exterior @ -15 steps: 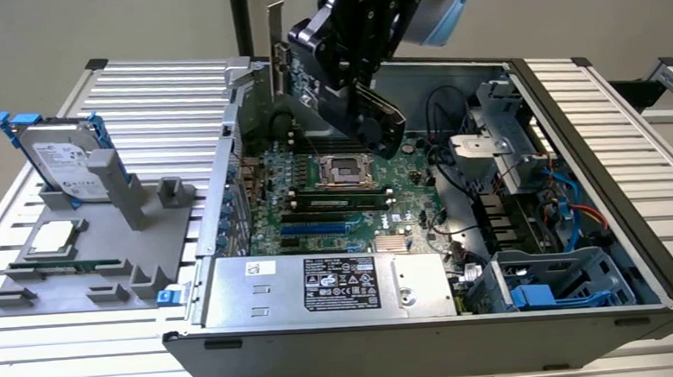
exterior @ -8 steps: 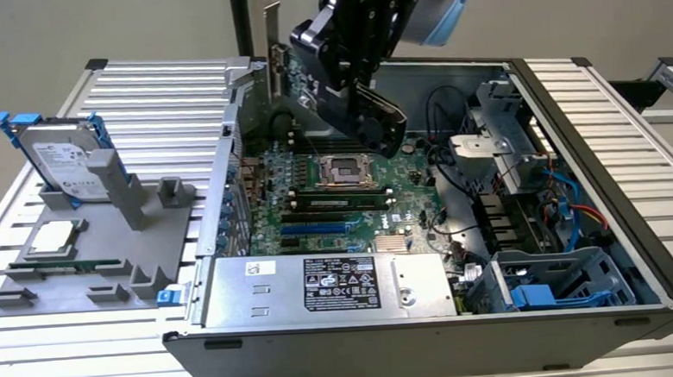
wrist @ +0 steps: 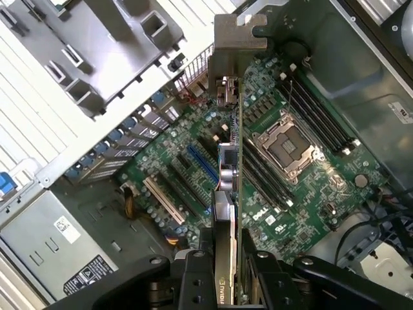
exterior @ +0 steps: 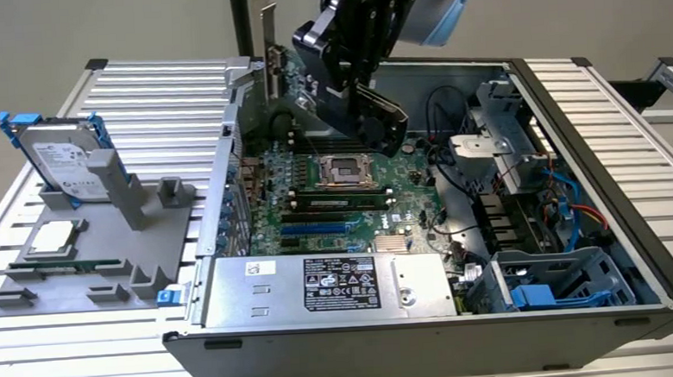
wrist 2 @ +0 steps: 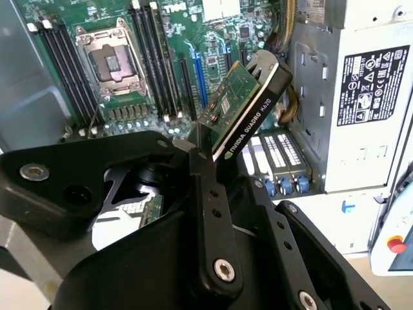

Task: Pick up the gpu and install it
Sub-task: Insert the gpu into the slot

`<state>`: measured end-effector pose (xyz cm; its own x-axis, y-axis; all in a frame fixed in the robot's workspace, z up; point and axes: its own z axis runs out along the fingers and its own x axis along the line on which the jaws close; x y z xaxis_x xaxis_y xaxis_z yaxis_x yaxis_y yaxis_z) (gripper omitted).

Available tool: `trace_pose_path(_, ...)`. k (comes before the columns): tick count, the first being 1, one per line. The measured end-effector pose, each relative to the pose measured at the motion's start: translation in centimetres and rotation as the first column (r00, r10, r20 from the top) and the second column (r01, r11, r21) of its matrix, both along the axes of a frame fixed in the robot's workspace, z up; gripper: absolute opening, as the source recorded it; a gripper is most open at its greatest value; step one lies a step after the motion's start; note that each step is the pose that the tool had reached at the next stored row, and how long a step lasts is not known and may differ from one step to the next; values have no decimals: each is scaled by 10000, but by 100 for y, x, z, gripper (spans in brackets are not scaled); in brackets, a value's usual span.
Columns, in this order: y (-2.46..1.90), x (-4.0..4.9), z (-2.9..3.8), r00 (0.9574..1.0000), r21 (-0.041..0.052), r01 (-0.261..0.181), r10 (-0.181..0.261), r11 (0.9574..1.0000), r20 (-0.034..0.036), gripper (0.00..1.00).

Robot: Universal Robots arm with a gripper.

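The gpu (exterior: 370, 111), a green card with a black shroud and a silver bracket at one end, hangs tilted above the motherboard (exterior: 337, 193) inside the open computer case. My gripper (exterior: 347, 63) is shut on it from above. In the second wrist view the gpu (wrist 2: 248, 103) juts out from between the black fingers (wrist 2: 210, 194), over the blue expansion slot (wrist 2: 200, 72). In the first wrist view the gpu (wrist: 231, 161) shows edge-on, and its bracket (wrist: 235, 45) is near the case's rear wall. It hangs clear above the blue slot (wrist: 202, 163).
An open processor socket (exterior: 341, 169) and memory slots lie beside the card. A power supply (exterior: 330, 288) and a drive cage (exterior: 561, 285) fill the case's front. At the exterior view's left, a grey fixture (exterior: 98, 253) holds a hard drive (exterior: 65, 159) and a processor chip (exterior: 57, 238).
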<state>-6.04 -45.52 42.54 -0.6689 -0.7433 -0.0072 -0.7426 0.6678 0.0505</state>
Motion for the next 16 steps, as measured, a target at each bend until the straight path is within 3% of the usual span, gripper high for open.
trace_pose_path(9, 0, 0, 0, 9987, 1, -508, 508, 9987, 0, 0)
trace_pose_path(16, 0, 0, 0, 9949, 0, -1010, 1010, 9949, 0, 0)
